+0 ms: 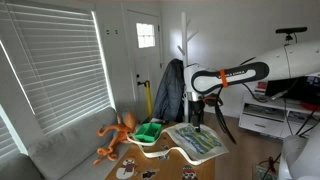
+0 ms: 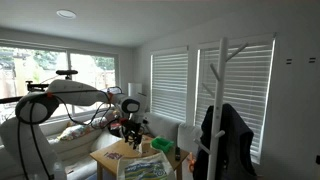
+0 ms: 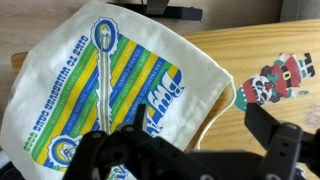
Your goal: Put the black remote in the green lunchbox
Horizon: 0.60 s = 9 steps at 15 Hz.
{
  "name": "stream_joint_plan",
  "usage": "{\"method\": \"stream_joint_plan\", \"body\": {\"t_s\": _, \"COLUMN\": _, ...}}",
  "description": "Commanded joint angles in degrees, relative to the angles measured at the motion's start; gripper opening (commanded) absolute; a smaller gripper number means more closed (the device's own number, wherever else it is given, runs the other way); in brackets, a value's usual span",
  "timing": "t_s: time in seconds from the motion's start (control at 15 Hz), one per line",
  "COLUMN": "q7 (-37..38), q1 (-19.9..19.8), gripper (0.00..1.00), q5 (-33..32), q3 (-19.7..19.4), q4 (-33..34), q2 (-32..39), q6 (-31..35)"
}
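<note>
The green lunchbox stands on the wooden table next to the patterned cloth bag; it also shows in an exterior view. My gripper is open and empty, hovering over the right edge of the bag. It shows above the bag in both exterior views. A black thing lies beyond the bag at the top edge of the wrist view, cut off; I cannot tell whether it is the black remote.
An orange long-legged plush toy lies on the grey sofa beside the lunchbox. A Santa figure cut-out lies on the table right of the bag. Small dark items lie near the table's front. A coat rack stands behind.
</note>
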Motion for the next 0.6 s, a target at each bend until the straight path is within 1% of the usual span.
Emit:
{"method": "stream_joint_plan", "body": {"t_s": 0.0, "q7": -0.1, "q1": -0.5, "gripper": 1.00, "q5": 0.1, "q3": 0.4, "q4": 0.1, "q2": 0.0, "q6": -0.1}}
{"method": "stream_joint_plan", "body": {"t_s": 0.47, "q7": -0.1, "q1": -0.5, "gripper": 1.00, "q5": 0.1, "q3": 0.4, "q4": 0.1, "q2": 0.0, "q6": -0.1}}
{"method": "stream_joint_plan", "body": {"t_s": 0.53, "q7": -0.5, "q1": -0.5, "gripper": 1.00, "q5": -0.2, "q3": 0.4, "q4": -0.5, "q2": -0.6, "q6": 1.4}}
